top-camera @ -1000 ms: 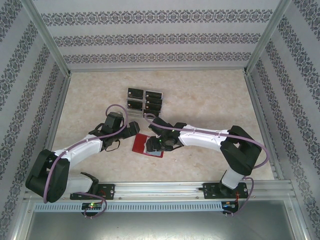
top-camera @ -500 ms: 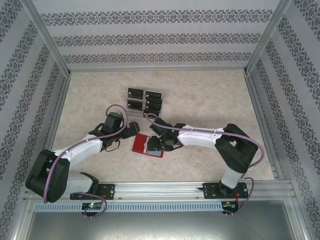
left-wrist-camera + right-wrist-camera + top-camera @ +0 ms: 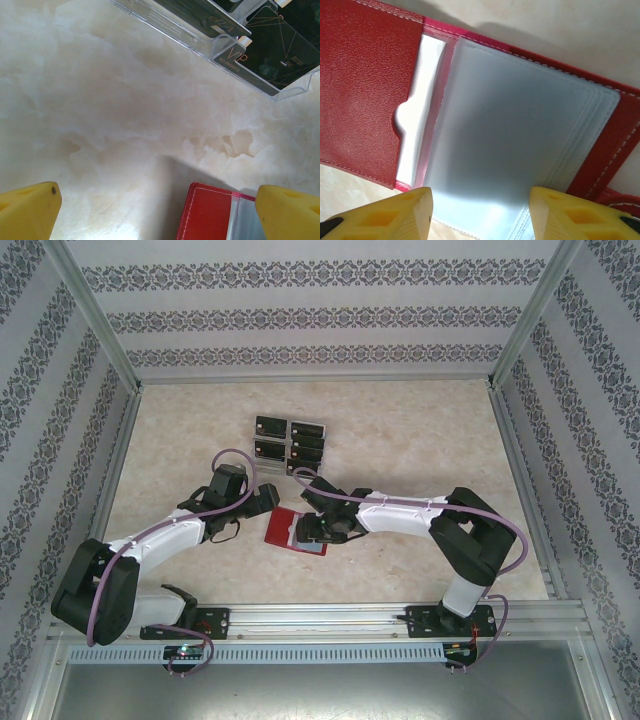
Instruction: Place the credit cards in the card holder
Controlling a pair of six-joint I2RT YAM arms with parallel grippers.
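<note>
**A:** Where's the card holder?

**B:** The card holder lies unfolded on the marbled tabletop, near the middle. Its red cover is spread flat and its frosted pocket sleeves face up.

**A:** And the credit cards?

**B:** The credit cards sit in a clear plastic tray farther back on the tabletop, apart from the holder. They're black, in two short columns, and the left wrist view shows "VIP" printed on one.

**A:** What's the left tool doing?

**B:** The left tool hangs just left of the holder, released. Its yellow fingers are spread wide, with bare tabletop and the holder's red corner between them. The far finger doesn't touch that corner.

**A:** And the right one?

**B:** The right tool hovers over the holder's right half, pointing down at the sleeves. Its jaws stand apart on either side of the sleeve stack, grasping nothing, so it's released too.
</note>
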